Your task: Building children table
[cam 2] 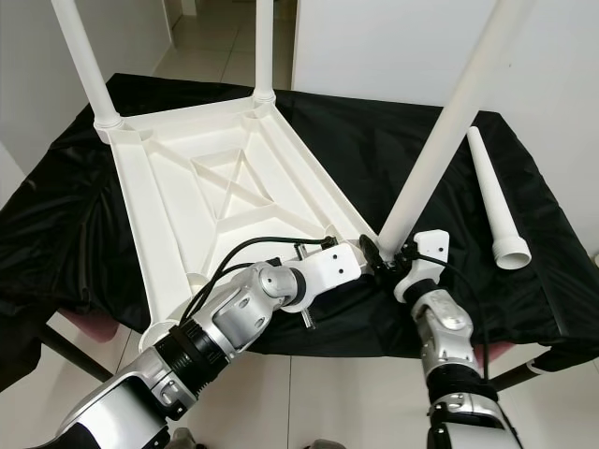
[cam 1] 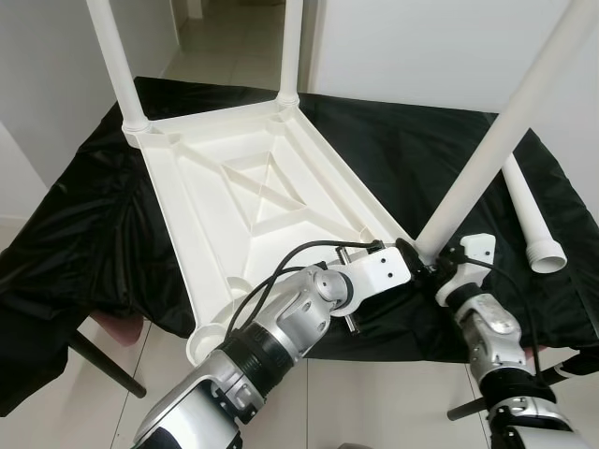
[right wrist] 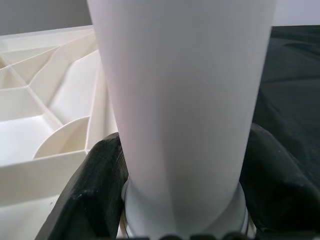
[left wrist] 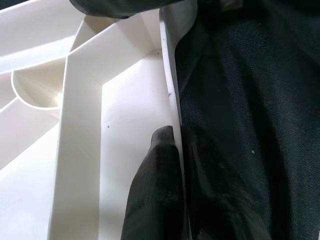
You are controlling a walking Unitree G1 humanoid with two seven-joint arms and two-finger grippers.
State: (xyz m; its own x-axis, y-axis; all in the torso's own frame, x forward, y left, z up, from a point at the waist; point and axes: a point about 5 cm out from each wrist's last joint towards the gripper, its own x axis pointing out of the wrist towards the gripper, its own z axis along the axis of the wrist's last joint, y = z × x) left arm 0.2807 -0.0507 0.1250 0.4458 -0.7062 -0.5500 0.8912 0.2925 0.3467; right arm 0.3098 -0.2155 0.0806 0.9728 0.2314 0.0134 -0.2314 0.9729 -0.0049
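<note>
- Left hand (left wrist: 177,150) pinches the rim of the upturned white table (cam 1: 234,187) at its near right corner, one finger on each side of the wall
- Right hand (right wrist: 175,200) is clamped on the base of a white leg (cam 1: 496,140) that leans up from that corner
- The table lies underside up on a black cloth (cam 1: 84,215); two legs (cam 1: 117,61) stand in its far corners
- A loose leg (cam 2: 494,201) lies on the cloth to the right

far legs (cam 1: 117,65) block back | loose leg (cam 1: 529,220) right | tabletop underside (cam 1: 253,187) open
</note>
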